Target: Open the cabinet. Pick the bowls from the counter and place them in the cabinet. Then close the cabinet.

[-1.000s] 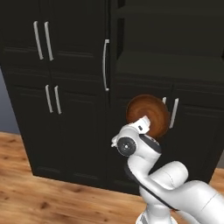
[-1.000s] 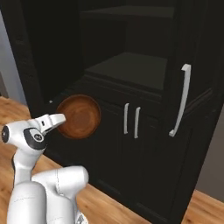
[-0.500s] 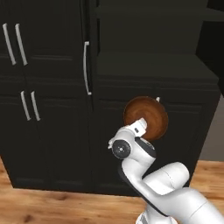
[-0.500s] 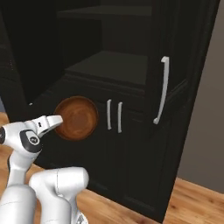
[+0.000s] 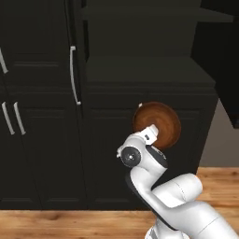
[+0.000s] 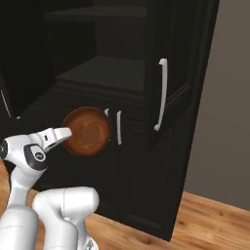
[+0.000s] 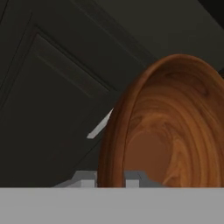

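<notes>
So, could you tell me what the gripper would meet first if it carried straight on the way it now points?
Probably the black lower door below the open cabinet. The gripper, shut on the reddish-brown bowl, faces that door panel, though depth is hard to judge.

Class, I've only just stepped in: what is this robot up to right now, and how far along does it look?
The white arm's gripper is shut on the rim of the reddish-brown bowl, holding it on edge in front of the tall black cabinet. The cabinet is open, its right door swung out and the dark shelves showing. The bowl hangs below the shelf, level with the lower doors, and has not yet been placed inside.
</notes>
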